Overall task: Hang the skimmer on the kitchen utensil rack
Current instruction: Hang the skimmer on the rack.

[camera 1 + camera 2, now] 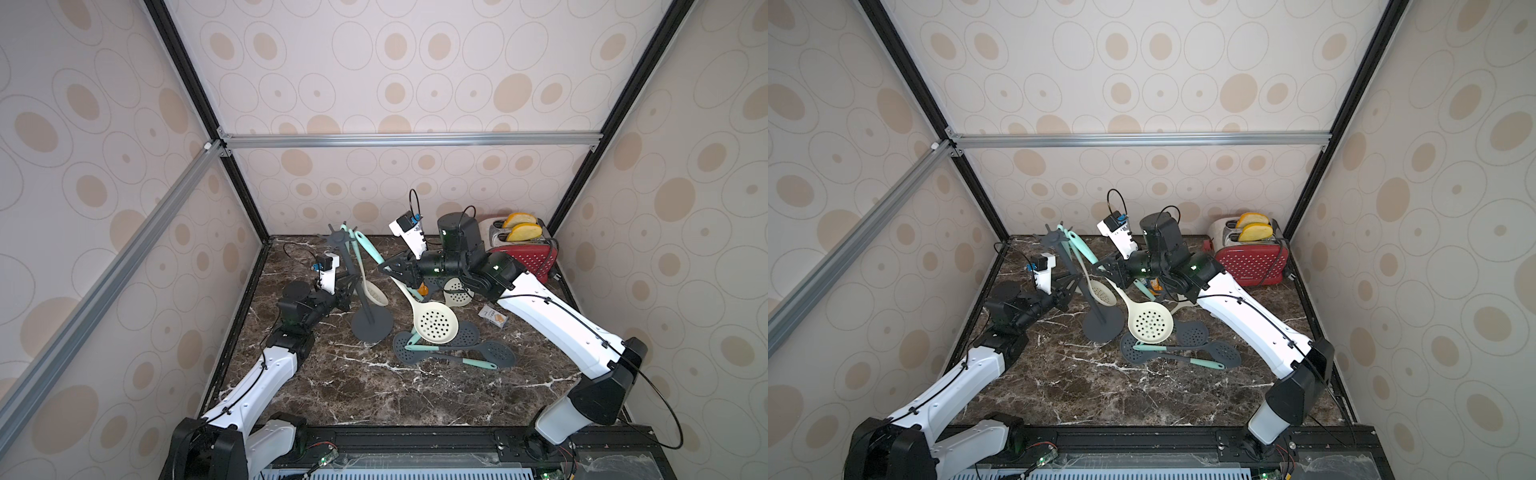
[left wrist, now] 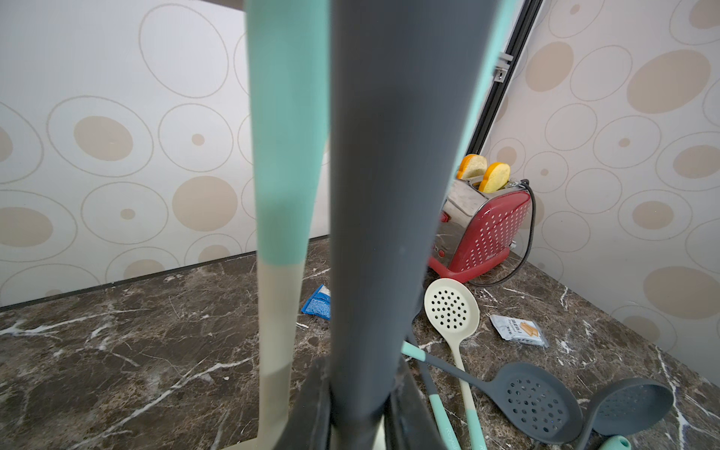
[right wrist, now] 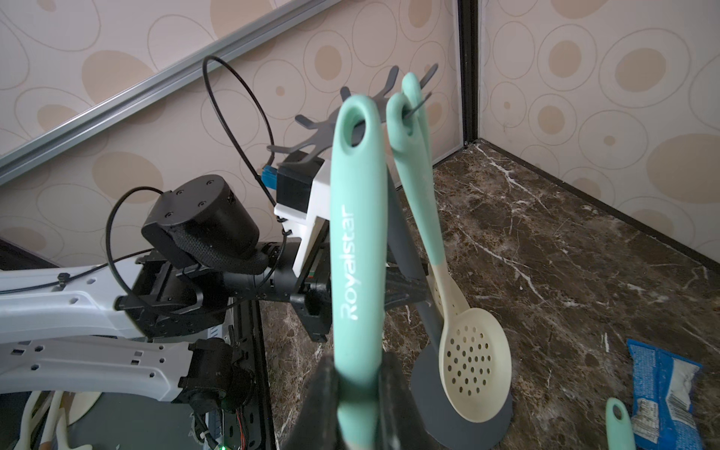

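Marble table (image 1: pixel 374 386): right hand (image 1: pixel 390 270) grips skimmer (image 1: pixel 436 322) just beside rack (image 1: pixel 338 240) crown; left hand (image 1: pixel 348 291) clamps rack pole.

Dark brown marble tabletop (image 1: pixel 374 395), veined in white. Standing flat on it by a round grey base, the kitchen utensil rack (image 1: pixel 372 322). Just beside that base, on the right arm's side: three dark grey skimmers (image 1: pixel 498 353) with mint handles, lying crossed over one another. Farther from the base the same way, a cream skimmer (image 2: pixel 450 309) and a small grey-and-orange packet (image 1: pixel 493 316). Well apart from the base, in the far corner, a red toaster (image 1: pixel 523 253). Beyond the base toward the back wall, a blue packet (image 2: pixel 317 302).
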`<state>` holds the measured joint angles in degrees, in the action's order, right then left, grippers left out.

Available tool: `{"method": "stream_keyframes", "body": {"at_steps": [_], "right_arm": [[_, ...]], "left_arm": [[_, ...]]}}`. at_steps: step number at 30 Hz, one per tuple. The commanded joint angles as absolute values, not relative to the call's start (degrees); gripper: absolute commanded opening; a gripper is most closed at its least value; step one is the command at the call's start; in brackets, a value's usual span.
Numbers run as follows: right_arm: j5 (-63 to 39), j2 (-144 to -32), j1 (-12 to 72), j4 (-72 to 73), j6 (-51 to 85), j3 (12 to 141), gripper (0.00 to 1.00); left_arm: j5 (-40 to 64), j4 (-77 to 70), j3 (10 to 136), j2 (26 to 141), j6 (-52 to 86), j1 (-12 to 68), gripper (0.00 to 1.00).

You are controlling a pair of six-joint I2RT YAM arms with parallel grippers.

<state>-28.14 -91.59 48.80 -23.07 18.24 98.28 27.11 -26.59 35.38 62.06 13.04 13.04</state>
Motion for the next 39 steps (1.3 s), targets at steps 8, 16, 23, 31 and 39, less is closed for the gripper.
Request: {"method": "stream_keyframes", "body": {"at_steps": [8, 16, 23, 31, 39], "right_arm": [[-32.49, -94.63, 48.51, -25.97, 18.83, 101.81, 0.0], [-33.86, -97.18, 48.52, -28.02, 18.72, 103.52, 0.0], [-33.45, -99.9, 48.58, -31.03, 17.39, 104.34, 0.0], [-26.51, -92.29, 48.09, -32.0, 14.1, 100.33, 0.65], [-16.11, -75.96, 46.83, -32.52, 10.73, 87.24, 0.67]], "left_arm": [[28.64, -23.62, 36.78, 61.91, 13.95, 13.42, 0.04], [28.92, -23.64, 36.85, 62.14, 13.89, 13.45, 0.04], [27.76, -23.05, 37.12, 61.66, 13.45, 13.45, 0.03], [20.39, -21.06, 37.56, 60.07, 9.6, 13.44, 0.0], [11.13, -22.18, 39.32, 61.17, 9.85, 13.72, 0.0]]}}
